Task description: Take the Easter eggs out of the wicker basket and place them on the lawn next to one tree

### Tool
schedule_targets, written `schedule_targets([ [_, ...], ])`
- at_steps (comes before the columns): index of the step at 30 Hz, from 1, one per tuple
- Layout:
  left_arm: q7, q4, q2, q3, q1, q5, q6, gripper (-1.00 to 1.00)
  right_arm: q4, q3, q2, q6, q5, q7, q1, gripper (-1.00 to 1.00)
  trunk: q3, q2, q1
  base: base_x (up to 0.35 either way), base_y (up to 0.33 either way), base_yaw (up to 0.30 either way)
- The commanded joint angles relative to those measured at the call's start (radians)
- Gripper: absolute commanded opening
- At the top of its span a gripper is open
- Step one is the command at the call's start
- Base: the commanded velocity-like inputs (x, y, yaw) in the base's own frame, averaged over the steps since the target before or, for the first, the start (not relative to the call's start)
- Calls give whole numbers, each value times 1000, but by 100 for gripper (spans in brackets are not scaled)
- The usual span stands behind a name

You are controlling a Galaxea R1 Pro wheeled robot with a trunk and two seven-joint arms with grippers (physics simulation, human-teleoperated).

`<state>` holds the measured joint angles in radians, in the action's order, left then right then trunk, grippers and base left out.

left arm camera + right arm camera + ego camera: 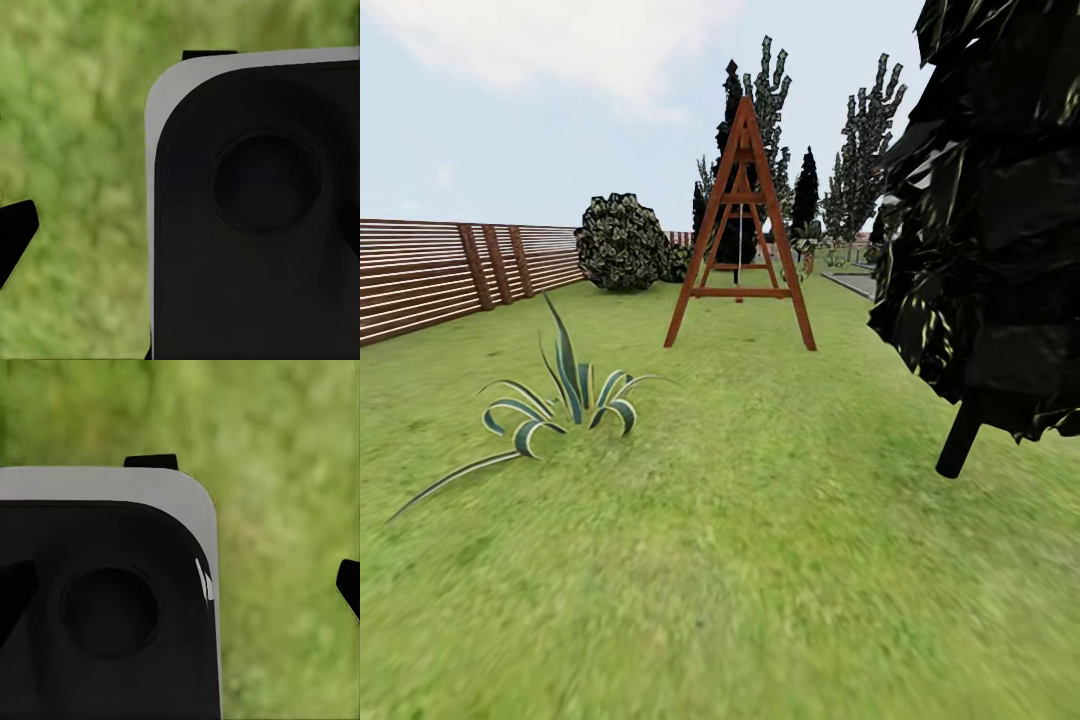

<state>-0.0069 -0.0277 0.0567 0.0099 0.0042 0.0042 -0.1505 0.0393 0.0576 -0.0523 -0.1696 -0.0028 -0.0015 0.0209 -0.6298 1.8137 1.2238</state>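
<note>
I am driving across the lawn with no basket and no eggs in front of me, so I judge this to be the search leg of the job: I have yet to find the wicker basket, and nothing can be lifted out until I do.

My landmark is the red-brown wooden A-frame standing on the grass straight ahead. Nearer to me than the frame and off to its left grows a spiky striped-leaf plant. Further left, the slatted brown fence runs back toward a round dark bush just left of the frame. Behind the frame rise tall jagged-crowned trees, far off. To the frame's right and close to me hangs the all-black tree on its dark stem, which is not one I would choose for the eggs.

Both wrist cameras look down at blurred grass past the robot's dark base with its pale rim. A black tip of the left gripper and one of the right gripper show at the edges, but I cannot tell whether either pair of fingers stands apart or together.

My next move calls for turning the base or head to sweep the garden for the basket, while noting any pale-trunked tree for later.
</note>
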Motion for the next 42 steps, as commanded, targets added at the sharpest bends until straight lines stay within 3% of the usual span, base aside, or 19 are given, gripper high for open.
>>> schedule_targets([
  [1,-1,-1,0,1,0,0,-1,100,-1,5,0,-4,0,0,1,100,-1,0,1,319,0,0],
  [42,-1,-1,0,1,0,0,-1,100,-1,5,0,-4,0,0,1,100,-1,0,1,319,0,0],
])
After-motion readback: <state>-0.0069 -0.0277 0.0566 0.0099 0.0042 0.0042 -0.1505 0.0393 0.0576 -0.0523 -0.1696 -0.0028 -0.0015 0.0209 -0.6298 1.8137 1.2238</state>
